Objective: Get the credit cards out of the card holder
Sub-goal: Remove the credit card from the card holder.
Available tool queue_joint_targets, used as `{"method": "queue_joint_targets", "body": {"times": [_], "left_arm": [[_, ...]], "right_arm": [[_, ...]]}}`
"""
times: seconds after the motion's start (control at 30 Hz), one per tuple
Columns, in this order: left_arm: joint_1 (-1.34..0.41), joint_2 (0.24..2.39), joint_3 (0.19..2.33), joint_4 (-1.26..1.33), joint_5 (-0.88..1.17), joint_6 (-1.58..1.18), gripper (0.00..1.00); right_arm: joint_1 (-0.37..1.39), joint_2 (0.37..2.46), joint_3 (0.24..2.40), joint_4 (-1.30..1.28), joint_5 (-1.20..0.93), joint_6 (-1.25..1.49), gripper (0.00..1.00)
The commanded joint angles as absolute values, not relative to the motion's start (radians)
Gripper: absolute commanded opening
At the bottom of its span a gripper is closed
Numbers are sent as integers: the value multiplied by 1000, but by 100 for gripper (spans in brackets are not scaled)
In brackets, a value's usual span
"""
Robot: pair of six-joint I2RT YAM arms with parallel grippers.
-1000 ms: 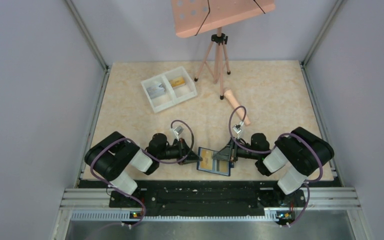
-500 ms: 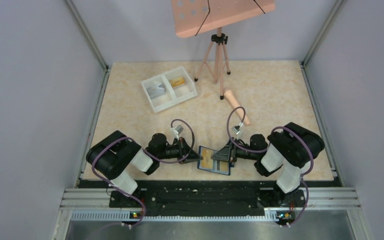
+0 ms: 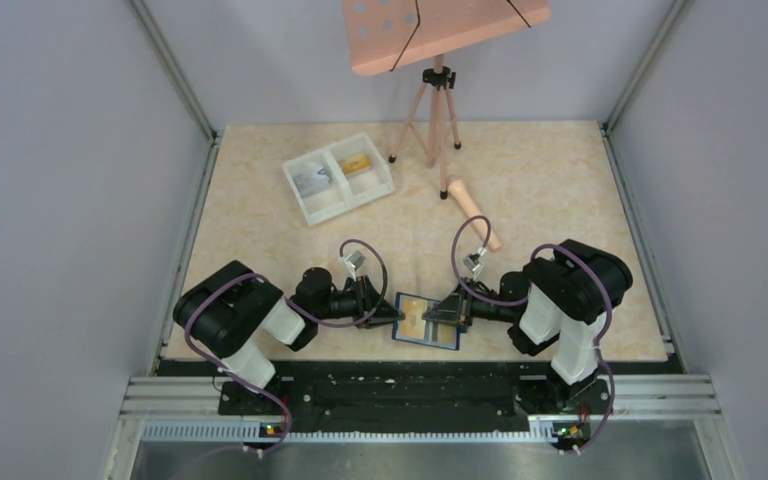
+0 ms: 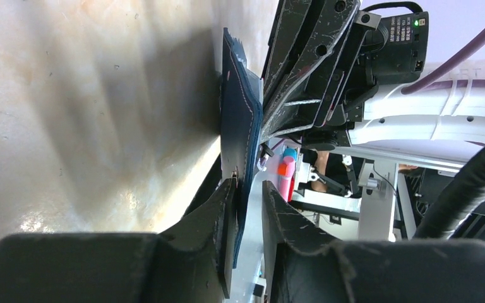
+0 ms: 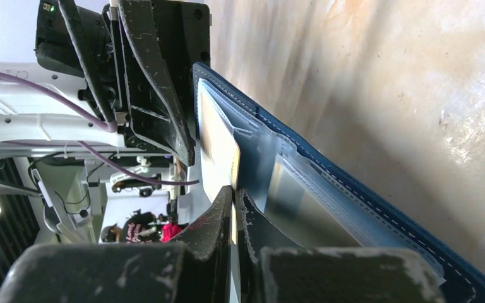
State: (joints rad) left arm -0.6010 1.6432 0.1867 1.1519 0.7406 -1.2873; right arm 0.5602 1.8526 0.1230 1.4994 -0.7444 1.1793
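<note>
Bright, even light from overhead fills the pale marbled worktop (image 3: 550, 190), and the shadows on it are soft. Close in, a broad grey shadow lies beside the blue folding card holder (image 4: 240, 120). The yellow plastic credit card (image 5: 218, 142) looks washed pale, and both wrist views' near foregrounds blur.
</note>
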Motion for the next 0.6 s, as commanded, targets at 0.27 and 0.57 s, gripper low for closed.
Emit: {"method": "queue_joint_targets", "body": {"times": [0.27, 0.57], "left_arm": [[-595, 1608, 181, 1172, 735, -1261, 17], [-595, 1603, 182, 1167, 741, -1253, 0]], "right_arm": [[574, 1831, 120, 1594, -744, 1146, 0], [572, 1834, 107, 1665, -747, 1186, 7]]}}
